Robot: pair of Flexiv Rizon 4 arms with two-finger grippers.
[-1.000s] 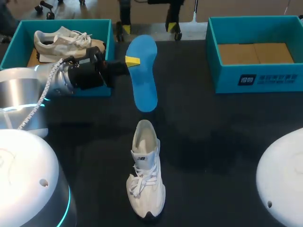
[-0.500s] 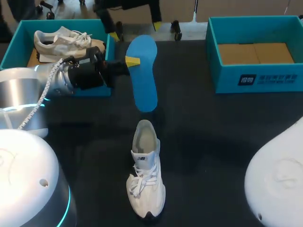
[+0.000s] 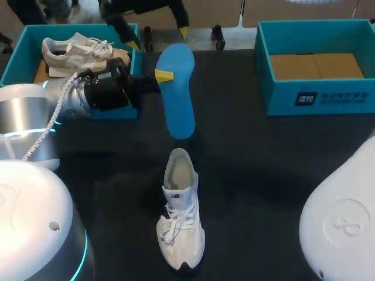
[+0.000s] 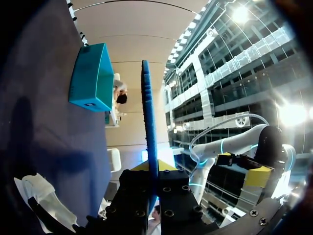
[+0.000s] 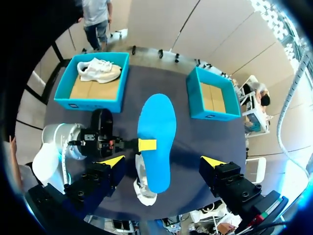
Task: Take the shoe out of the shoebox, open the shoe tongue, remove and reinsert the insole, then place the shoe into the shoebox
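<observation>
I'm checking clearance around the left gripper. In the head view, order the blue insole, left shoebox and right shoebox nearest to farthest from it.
1. blue insole, held in the left gripper.
2. left shoebox, just beside it.
3. right shoebox, across the table.

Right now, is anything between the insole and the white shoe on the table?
Nothing visible. The left pincer holds the blue insole past the heel of the white shoe; only the table shows between them.

Room to pass between shoe (image 3: 180,216) and right shoebox (image 3: 328,96); insole (image 3: 179,99) hangs beyond shoe's heel.
</observation>
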